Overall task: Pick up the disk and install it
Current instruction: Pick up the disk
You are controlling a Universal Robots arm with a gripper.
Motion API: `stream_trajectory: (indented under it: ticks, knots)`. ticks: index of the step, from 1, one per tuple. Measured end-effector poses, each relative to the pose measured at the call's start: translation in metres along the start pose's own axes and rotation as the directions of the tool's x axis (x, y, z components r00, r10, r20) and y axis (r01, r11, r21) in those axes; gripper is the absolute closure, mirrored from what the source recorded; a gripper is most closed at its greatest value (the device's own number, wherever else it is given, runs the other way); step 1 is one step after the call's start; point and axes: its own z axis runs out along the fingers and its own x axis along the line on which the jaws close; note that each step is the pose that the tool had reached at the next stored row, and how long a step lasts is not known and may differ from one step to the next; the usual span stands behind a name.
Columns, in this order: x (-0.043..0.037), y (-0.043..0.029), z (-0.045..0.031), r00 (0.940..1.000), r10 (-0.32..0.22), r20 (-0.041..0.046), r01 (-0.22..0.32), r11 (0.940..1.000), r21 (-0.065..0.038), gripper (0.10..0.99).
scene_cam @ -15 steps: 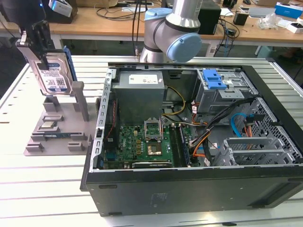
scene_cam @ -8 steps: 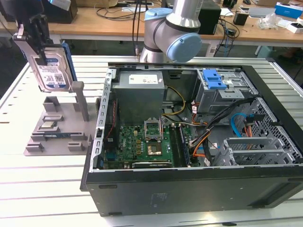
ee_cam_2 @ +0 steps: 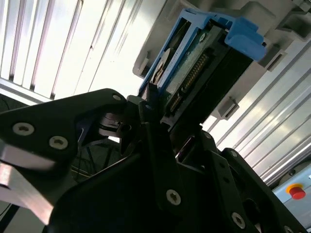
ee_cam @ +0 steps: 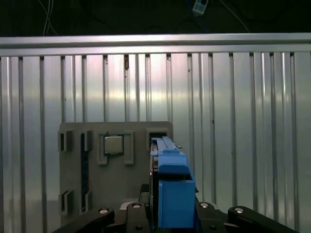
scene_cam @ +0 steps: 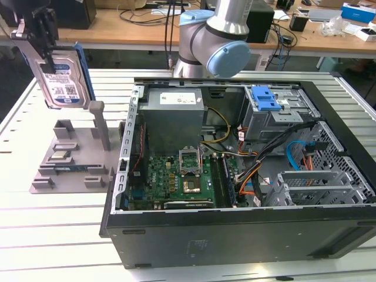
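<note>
Silver disk (scene_cam: pixel 63 82), white-and-blue label, blue carrier frame, hand (scene_cam: pixel 42 51) clamped on its top edge

Slatted aluminium table (scene_cam: pixel 64 235). Bears a grey fixture plate (scene_cam: pixel 70 176) straight beneath the gripper (scene_cam: pixel 42 50), and an open computer case (scene_cam: pixel 235 241) off toward the exterior view's right of the gripper, both flat on the slats.

I look over a pale desk (scene_cam: pixel 35 235) of ribbed aluminium slats; bright light glares off the ribs in both wrist views. Past its far edge lies dark floor (scene_cam: pixel 117 59), then a wooden desk (scene_cam: pixel 117 26) strewn with black cables (scene_cam: pixel 167 14) and small boxes (scene_cam: pixel 357 12).
</note>
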Motion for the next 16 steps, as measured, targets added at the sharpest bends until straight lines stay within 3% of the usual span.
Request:
stream_trajectory:
  ticks: [7, 16]
  knots:
    - [-0.0004, 0.0004, -0.0151, 1.0, 0.0, 0.0, 0.0, 1.0, 0.0, 0.722]
    - [-0.0015, 0.0012, -0.0439, 1.0, 0.0, 0.0, 0.0, 1.0, 0.0, 0.722]
